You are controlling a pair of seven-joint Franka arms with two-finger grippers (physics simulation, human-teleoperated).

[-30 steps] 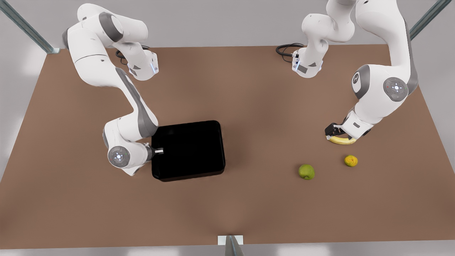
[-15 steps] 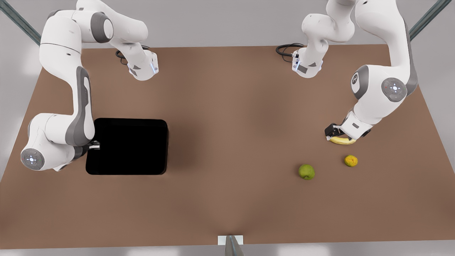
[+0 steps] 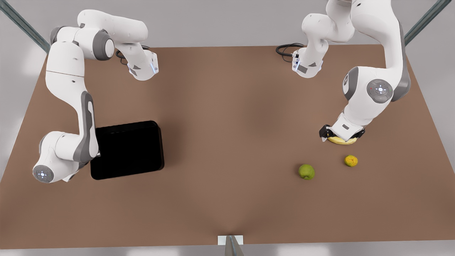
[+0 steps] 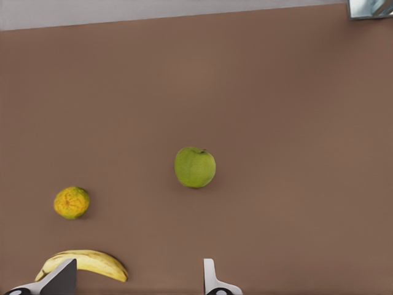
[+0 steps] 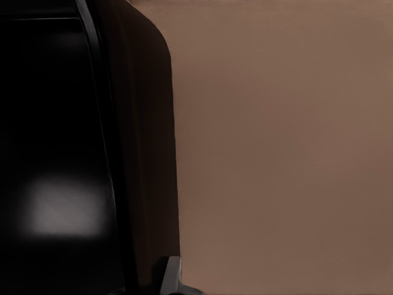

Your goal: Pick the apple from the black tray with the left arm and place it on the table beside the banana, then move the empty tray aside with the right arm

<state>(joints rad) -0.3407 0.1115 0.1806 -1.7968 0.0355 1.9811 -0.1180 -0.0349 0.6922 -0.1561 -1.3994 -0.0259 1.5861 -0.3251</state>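
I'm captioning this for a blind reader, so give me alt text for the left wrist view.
A green apple sits alone on the brown table, with a small orange fruit and a banana nearby. The left gripper hangs open above them.

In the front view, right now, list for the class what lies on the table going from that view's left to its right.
Black tray at the right gripper → apple → banana under the left gripper → orange fruit, all but the tray resting on the table.
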